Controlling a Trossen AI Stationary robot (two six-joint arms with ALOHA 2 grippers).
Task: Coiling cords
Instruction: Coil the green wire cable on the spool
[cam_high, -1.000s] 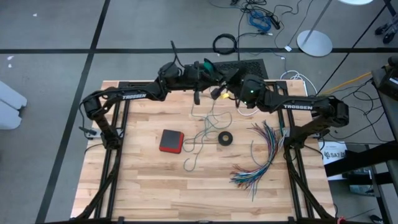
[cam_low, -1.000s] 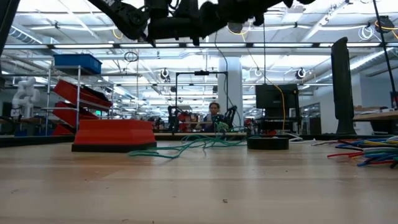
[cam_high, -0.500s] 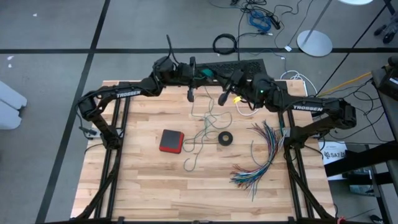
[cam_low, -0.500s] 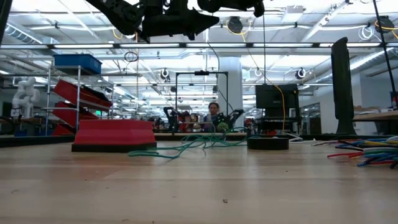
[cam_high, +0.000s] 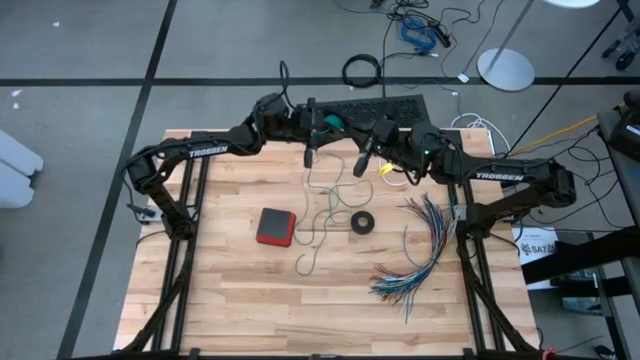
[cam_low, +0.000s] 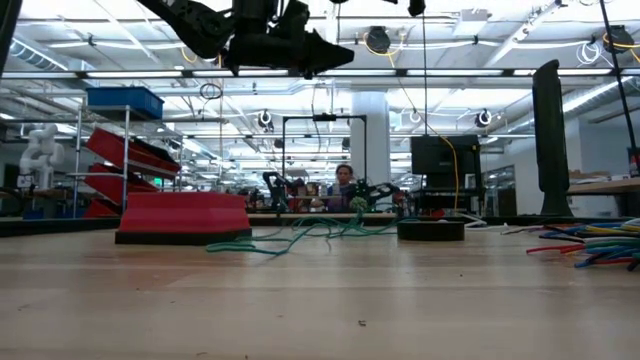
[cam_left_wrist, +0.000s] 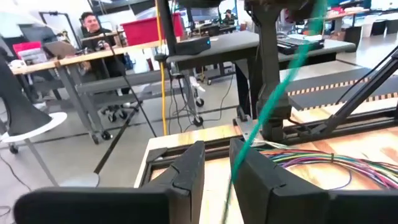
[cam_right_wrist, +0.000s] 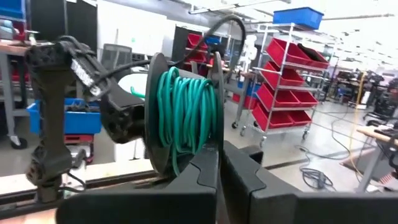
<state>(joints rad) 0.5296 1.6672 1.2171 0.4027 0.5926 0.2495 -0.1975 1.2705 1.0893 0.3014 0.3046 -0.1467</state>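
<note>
- Wooden table (cam_high: 230, 300): bears the loose run of the teal-green cord (cam_high: 318, 238), a red box (cam_high: 276, 226), a black tape ring (cam_high: 363, 222) and a fanned bundle of multicoloured wires (cam_high: 415, 262).
- Left arm (cam_high: 200, 152): held high over the far edge of the table. Its gripper (cam_high: 311, 148) has just parted its fingers to a narrow gap; in the left wrist view the teal-green cord passes through that gap, loosely and not pinched.
- Right arm (cam_high: 500, 178): raised facing the left, having drawn slightly back from it. Its gripper (cam_high: 364, 158) has its fingers fully closed; whether they pinch the cord cannot be told.
- Teal-green coil (cam_right_wrist: 186, 112): several turns lie wound on a black spool at the right gripper's fingertips; from it the cord hangs to the tangle beside the tape ring.
- White cord (cam_high: 400, 180): near the far edge, below the right arm, uncoiled.
- Reading: the left gripper's release suggests one winding pass has ended; much green cord remains on the table, so coiling is only partly done.
</note>
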